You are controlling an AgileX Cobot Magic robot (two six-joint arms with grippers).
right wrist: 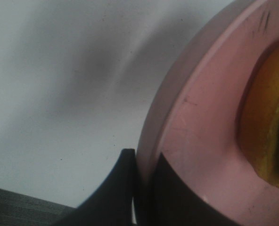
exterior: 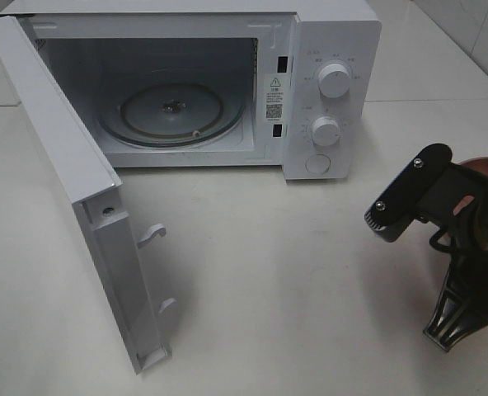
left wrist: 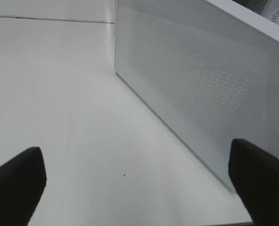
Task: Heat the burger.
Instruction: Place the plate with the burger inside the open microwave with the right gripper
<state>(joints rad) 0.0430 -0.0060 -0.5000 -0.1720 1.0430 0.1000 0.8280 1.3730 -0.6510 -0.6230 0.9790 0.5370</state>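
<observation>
A white microwave (exterior: pixel 326 49) sits at the back of a pale desk (exterior: pixel 269 272), its door (exterior: pixel 63 157) swung wide toward the front left. Inside, the glass turntable (exterior: pixel 170 111) is bare. The burger (right wrist: pixel 271 127) is not in the oven. It rests on a pink plate (right wrist: pixel 201 141) at the desk's right side, in front of the microwave.

The right pincer (right wrist: pixel 142 188) is clamped on the plate's thin rim. It is unclear whether the plate is lifted. The left pincer (left wrist: pixel 135 155) is spread wide and holds nothing, beside the outer, perforated face of the door.

The main risk is the narrow, one-sided grip. The plate could tilt or slip and let the burger slide off. The plate could also catch the oven's front lip on the way in, and the left arm could nudge the door.
</observation>
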